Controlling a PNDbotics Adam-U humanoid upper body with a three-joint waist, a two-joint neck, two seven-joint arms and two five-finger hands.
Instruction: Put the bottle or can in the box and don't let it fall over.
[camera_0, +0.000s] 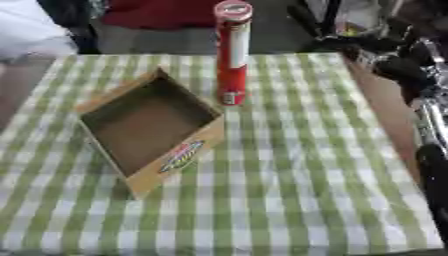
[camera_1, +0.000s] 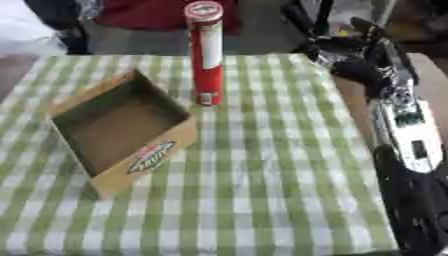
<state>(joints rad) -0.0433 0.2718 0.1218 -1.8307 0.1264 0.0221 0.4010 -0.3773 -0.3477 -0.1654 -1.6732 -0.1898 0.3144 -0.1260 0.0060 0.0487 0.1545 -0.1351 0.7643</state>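
A tall red can (camera_0: 233, 52) with a white label stands upright on the green checked tablecloth (camera_0: 289, 165), just behind the right corner of the box. The cardboard box (camera_0: 150, 128) lies open and empty at the centre left, a red and yellow label on its front wall. My right hand (camera_1: 343, 49) hovers at the table's far right edge, well to the right of the can, fingers spread open and holding nothing. Its black and silver forearm (camera_1: 404, 130) runs down the right side. My left hand shows in neither view.
The brown table edge (camera_0: 385, 110) is bare along the right of the cloth. People sit beyond the far edge, one in red (camera_0: 157, 12), one in white (camera_0: 26, 30). Open cloth lies in front of and right of the box.
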